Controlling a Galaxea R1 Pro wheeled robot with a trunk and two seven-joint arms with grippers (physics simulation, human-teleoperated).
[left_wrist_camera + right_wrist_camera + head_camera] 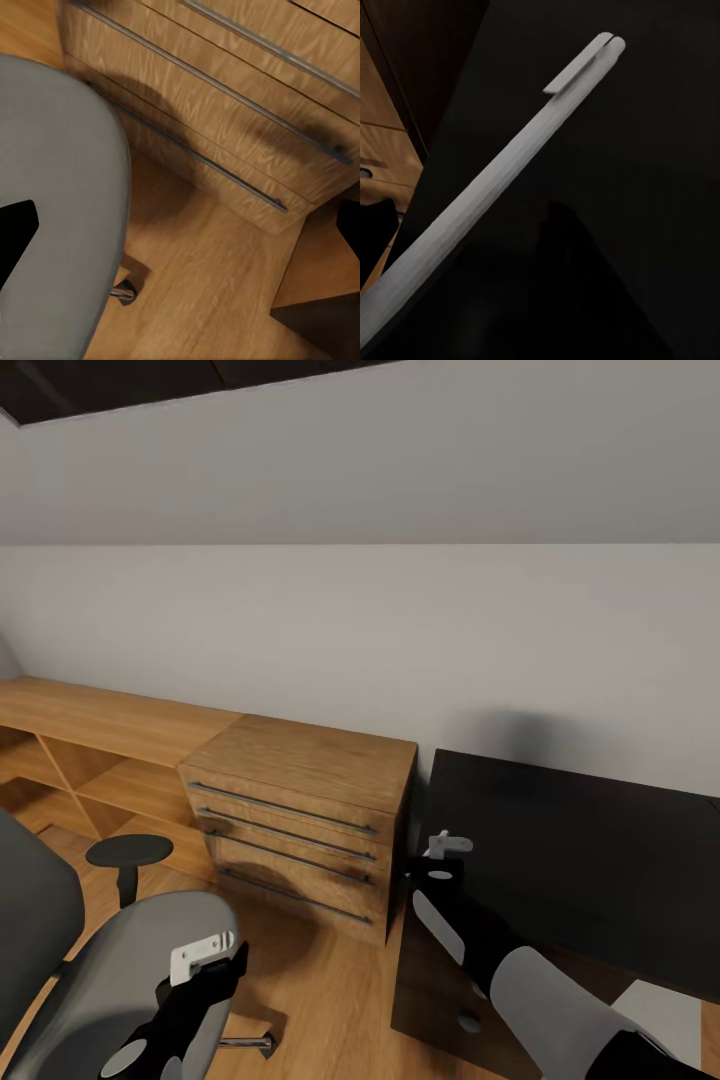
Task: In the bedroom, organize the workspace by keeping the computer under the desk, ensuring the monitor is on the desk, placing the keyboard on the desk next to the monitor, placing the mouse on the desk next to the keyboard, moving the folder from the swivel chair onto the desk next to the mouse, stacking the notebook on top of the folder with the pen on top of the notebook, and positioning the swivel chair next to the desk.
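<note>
The chair (120,970) sits at the near left, its grey seat under the left end effector (205,952). That arm reaches low and forward over the seat edge; from these views it cannot be told whether its fingers are wide or narrow, and nothing shows between them. Just beyond stands the wooden drawer unit (300,820) (four long bar handles), on the wood floor (320,980).

To the right, the bench (590,850) begins beside the drawer unit, its black top bare where visible except for a pen. The right arm extends forward from the near right, with the right end effector (447,847) above the bench's near-left corner. It is wide open over the pen (502,180); the wrist view shows the white barrel and clip running out over the dark top. The pen is probably about to be picked up, though no notebook or folder is in view to receive it.
</note>
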